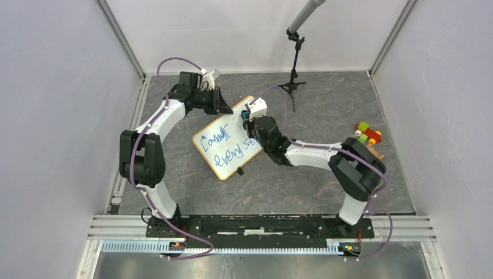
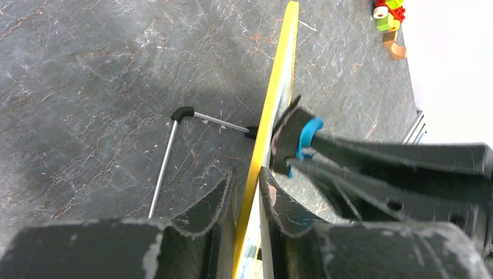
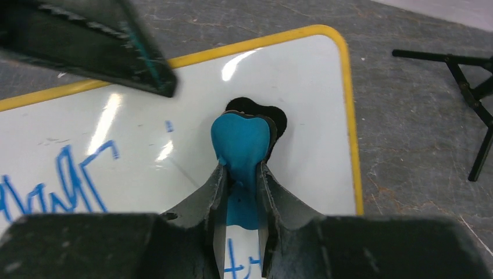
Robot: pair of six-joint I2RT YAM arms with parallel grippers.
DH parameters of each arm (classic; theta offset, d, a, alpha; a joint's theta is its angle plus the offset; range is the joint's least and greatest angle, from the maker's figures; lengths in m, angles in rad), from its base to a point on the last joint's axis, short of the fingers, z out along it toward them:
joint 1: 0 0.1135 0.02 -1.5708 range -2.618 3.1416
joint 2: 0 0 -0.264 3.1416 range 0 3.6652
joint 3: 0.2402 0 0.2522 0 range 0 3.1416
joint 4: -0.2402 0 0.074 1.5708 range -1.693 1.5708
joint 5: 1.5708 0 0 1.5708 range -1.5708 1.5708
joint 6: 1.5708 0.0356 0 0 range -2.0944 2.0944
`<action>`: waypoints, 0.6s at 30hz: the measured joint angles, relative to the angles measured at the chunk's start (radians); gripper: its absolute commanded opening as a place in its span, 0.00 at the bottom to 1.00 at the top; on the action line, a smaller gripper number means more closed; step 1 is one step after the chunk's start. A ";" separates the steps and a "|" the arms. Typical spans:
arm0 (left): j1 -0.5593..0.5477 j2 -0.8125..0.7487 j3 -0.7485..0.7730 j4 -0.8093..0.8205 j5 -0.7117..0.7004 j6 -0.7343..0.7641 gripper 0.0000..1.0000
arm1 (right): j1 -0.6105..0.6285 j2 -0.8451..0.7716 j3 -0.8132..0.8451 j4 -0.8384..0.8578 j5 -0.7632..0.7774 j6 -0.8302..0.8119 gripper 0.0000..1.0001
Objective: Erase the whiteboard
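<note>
Whiteboard (image 1: 224,148) gripped mid-table, between the two arms.
The table (image 1: 331,104) is grey and marbled, with pale walls (image 1: 52,87) on three sides and a metal rail (image 1: 110,225) at the near edge. The left claw (image 2: 247,181) is closed on the whiteboard's yellow frame. The right claw (image 3: 240,174) pinches a blue eraser (image 3: 241,139) that touches the white face beside blue writing. A tripod (image 1: 292,87) and toy blocks (image 1: 367,133) stand farther right.

A dark grey, marble-veined table (image 1: 325,180) carries a whiteboard (image 1: 224,145) with blue writing near its middle, a thin wire leg (image 2: 165,163) resting on the surface behind it. A black tripod (image 1: 292,87) stands toward the far edge. Coloured blocks (image 1: 367,133) cluster beside a tan strip (image 1: 379,154) at the right.
</note>
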 measured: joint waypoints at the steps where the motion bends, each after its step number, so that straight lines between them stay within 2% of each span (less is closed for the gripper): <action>1: 0.001 0.000 0.000 0.000 0.000 0.000 0.24 | 0.018 0.007 0.013 -0.003 0.014 -0.025 0.26; 9: 0.002 0.000 0.000 -0.001 -0.001 0.000 0.22 | 0.147 0.070 0.153 -0.060 0.016 -0.159 0.23; 18: 0.003 0.000 0.000 0.005 -0.009 0.000 0.21 | 0.095 0.057 0.162 -0.109 -0.030 -0.088 0.22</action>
